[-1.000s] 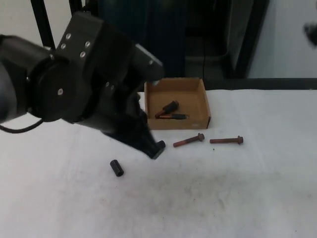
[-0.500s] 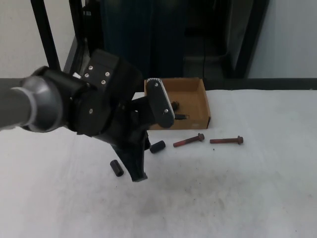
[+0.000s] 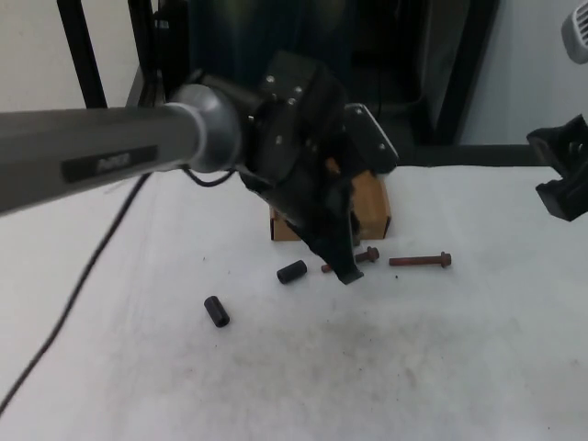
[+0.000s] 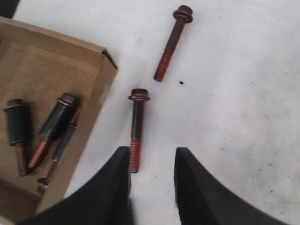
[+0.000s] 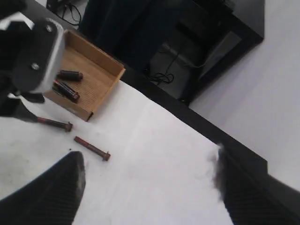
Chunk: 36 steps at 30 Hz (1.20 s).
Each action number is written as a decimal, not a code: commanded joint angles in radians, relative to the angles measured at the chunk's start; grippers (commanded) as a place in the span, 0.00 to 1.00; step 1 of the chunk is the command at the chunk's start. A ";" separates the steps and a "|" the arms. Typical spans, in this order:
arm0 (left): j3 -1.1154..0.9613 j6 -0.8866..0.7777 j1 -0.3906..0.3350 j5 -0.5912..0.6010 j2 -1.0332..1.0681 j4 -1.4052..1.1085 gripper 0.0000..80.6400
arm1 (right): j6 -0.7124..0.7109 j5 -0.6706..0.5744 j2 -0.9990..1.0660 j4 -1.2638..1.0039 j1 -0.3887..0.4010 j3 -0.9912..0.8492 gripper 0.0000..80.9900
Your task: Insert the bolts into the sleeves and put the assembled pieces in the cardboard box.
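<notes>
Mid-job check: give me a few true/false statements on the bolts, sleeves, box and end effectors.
1. The nearer bolt and the farther bolt lie outside the cardboard box. True.
2. The left end effector is shut on a bolt. False: it is open and empty, by the nearer bolt.
3. Both bare sleeves sit in the box. False: one sleeve and a second sleeve lie on the bench.
4. Assembled pieces lie in the box. True.

Copper-red bolts (image 4: 137,129), black sleeves (image 3: 292,272), a tan cardboard box (image 4: 47,61), and a white worktop (image 3: 459,367) (smudged with dark specks).
</notes>
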 commanded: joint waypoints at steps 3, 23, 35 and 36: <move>-0.052 -0.005 -0.003 0.010 0.049 0.035 0.39 | 0.024 -0.039 -0.007 -0.014 -0.004 -0.004 0.67; -0.052 0.106 -0.003 -0.052 0.102 -0.101 0.39 | 0.015 0.194 -0.007 -0.082 -0.004 -0.004 0.01; -0.098 0.086 -0.005 -0.032 0.172 -0.108 0.39 | 0.017 0.194 -0.007 -0.081 -0.004 0.006 0.01; -0.116 0.080 -0.005 -0.032 0.181 -0.103 0.39 | 0.017 0.194 -0.007 -0.078 -0.004 0.008 0.01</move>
